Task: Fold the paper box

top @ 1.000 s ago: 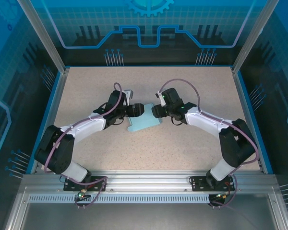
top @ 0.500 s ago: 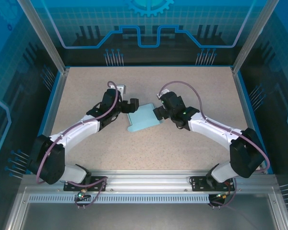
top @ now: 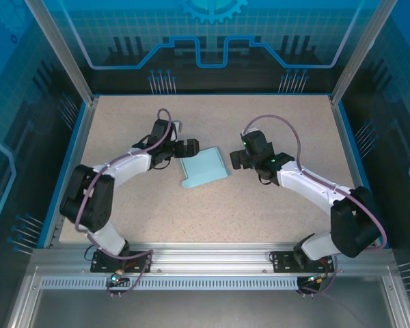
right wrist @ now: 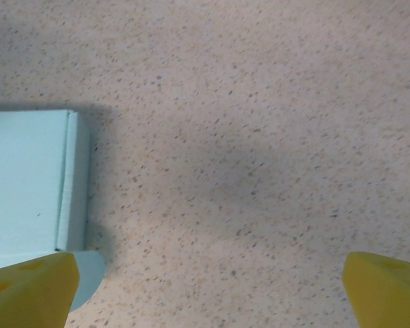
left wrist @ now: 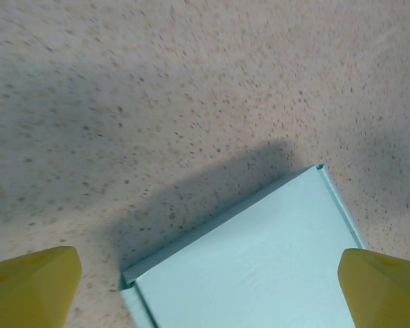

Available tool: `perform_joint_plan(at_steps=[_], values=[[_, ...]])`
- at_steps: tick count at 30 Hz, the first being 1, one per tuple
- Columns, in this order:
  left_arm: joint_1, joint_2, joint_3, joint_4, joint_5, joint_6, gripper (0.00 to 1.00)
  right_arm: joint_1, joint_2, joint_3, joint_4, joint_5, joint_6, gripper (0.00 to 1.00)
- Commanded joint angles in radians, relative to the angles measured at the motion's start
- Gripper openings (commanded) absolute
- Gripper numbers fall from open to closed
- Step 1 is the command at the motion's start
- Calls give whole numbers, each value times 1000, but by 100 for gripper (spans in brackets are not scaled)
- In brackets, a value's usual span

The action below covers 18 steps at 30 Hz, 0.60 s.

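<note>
Blue translucent walls (top: 27, 102) are enclosing a speckled beige table (top: 273, 212), with both arms reaching in from the near edge.

On the left, the left gripper (top: 190, 147) is pointing right, sitting just beside the far-left corner of the paper box (top: 203, 167). In the left wrist view this gripper (left wrist: 205, 290) is showing its yellow fingertips (left wrist: 31, 287) spread wide apart, gripping nothing, with the pale blue box (left wrist: 260, 260) lying on the table between them.

At the centre, the box is lying closed and flat, a small rounded flap (top: 189, 183) sticking out at its near-left corner.

To the right, the right gripper (top: 235, 159) is facing the box's right edge, close to it. Its wrist view is showing the gripper (right wrist: 205, 294) with fingertips (right wrist: 386, 290) spread wide, empty, and the box (right wrist: 24, 181) lying at the left.
</note>
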Motion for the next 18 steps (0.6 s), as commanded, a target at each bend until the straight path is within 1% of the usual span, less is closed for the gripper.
perform_joint_plan(at_steps=[1,4,7,10,12,15,18], values=[[1,83,95,-70,87,60,97,4,2,-14,-2,-61,39,100],[1,162,171,-133,108,96,96,5,16,-15,2,-101,32,100],[-1,205,212,-170,173,108,93,6,26,-19,11,-162,19,100],[-4,221,209,-169,246,107,90,2,41,-20,15,-239,11,100],[-8,225,203,-173,274,110,86,0,50,-19,14,-270,8,100],[-14,218,192,-187,297,108,81,-4,61,-13,-5,-281,4,100],[-30,184,141,-164,306,87,78,-16,61,-6,-36,-282,2,100]])
